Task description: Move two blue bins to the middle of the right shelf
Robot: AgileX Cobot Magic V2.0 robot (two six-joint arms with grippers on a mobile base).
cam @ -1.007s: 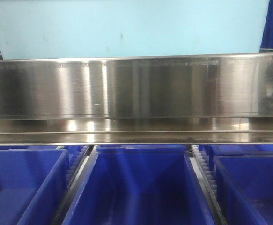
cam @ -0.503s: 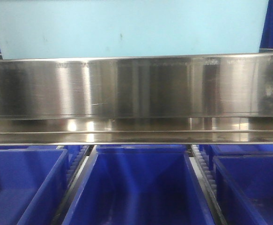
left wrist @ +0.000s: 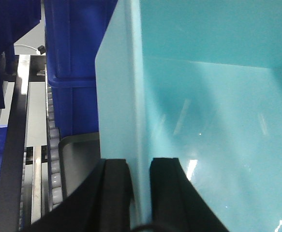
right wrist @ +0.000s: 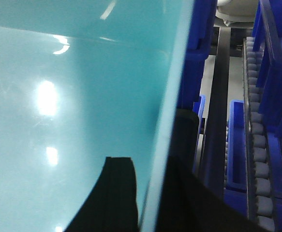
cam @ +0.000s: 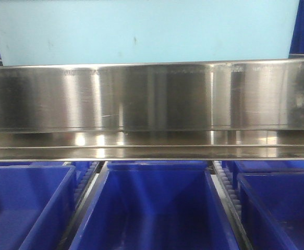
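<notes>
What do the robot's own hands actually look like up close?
The left gripper and right gripper are each just two flat matte-black fingers, wide at the base and narrowing to blunt tips. The left pair has a raised edge along the tips, and a thin black cable loops between their bases. No markings show.

A dark royal-blue open plastic crate [cam: 154, 208] sits low in the front view. A matching crate stands left of it [cam: 21, 208], another right [cam: 282, 208]. Pale toothed roller strips [cam: 86, 178] fill the gaps beside it.
</notes>
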